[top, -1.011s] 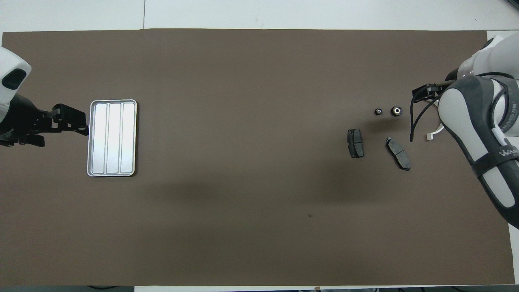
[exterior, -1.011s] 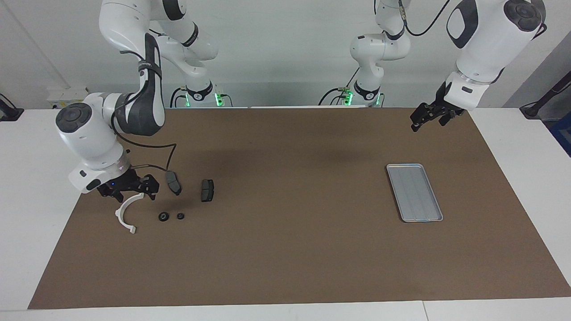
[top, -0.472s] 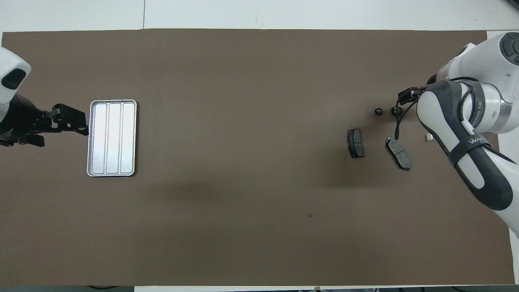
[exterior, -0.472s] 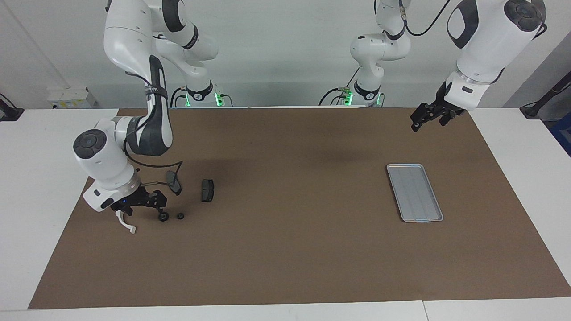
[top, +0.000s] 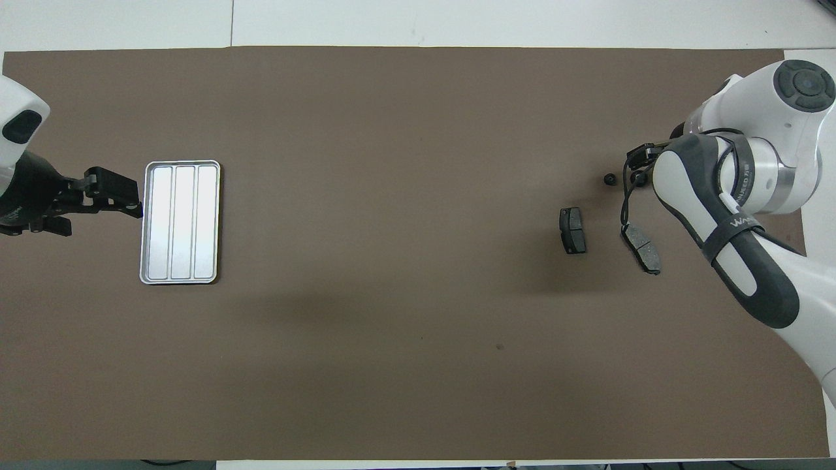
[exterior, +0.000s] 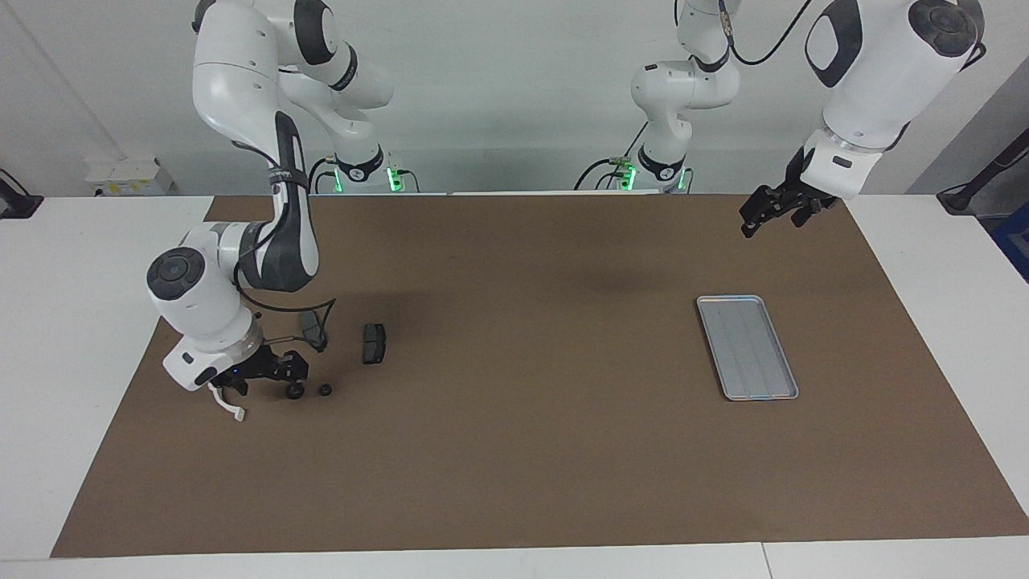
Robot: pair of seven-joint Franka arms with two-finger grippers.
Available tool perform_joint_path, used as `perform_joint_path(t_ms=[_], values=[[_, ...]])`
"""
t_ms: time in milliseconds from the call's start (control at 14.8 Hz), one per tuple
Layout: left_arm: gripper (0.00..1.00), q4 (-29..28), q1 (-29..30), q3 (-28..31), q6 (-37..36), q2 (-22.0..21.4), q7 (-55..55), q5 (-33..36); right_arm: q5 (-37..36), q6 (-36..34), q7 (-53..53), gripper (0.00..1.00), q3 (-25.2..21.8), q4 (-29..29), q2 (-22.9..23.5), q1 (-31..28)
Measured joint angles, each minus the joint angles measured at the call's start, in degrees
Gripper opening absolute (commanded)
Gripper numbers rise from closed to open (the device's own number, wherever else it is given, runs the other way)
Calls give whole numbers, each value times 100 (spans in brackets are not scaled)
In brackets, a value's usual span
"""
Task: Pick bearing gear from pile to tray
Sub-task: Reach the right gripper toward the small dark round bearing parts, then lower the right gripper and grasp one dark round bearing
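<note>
The pile lies toward the right arm's end of the mat. The larger black round bearing gear [exterior: 295,392] sits beside a smaller black round piece [exterior: 325,390] [top: 609,179]. My right gripper [exterior: 285,378] [top: 641,166] is low, open, right at the larger gear, which it partly covers in the overhead view. The white bracket [exterior: 229,406] shows only partly under the right hand. The silver tray [exterior: 746,347] [top: 181,222] lies empty toward the left arm's end. My left gripper [exterior: 760,215] [top: 124,199] waits open in the air beside the tray.
Two dark grey brake pads [exterior: 374,343] [exterior: 312,328] lie nearer to the robots than the round pieces; they also show in the overhead view [top: 573,230] [top: 643,248]. A brown mat [exterior: 522,442] covers the table. A cable hangs from the right wrist over one pad.
My right gripper has come down and moved from over the white bracket to the larger black round gear. The left arm has not moved.
</note>
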Motion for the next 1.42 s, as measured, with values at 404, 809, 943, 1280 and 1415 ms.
perform_joint_path(t_ms=[404, 809, 943, 1280, 1415], values=[[100, 0, 0, 0, 0, 0, 0, 0, 0, 117, 0, 98, 0, 0, 120, 3], [100, 0, 0, 0, 0, 0, 0, 0, 5, 117, 87, 97, 6, -6, 156, 173], [100, 0, 0, 0, 0, 0, 0, 0, 5, 120, 89, 97, 3, -17, 168, 178], [100, 0, 0, 0, 0, 0, 0, 0, 5, 125, 89, 95, -8, -97, 178, 156], [100, 0, 0, 0, 0, 0, 0, 0, 5, 125, 89, 95, -8, -149, 178, 149]])
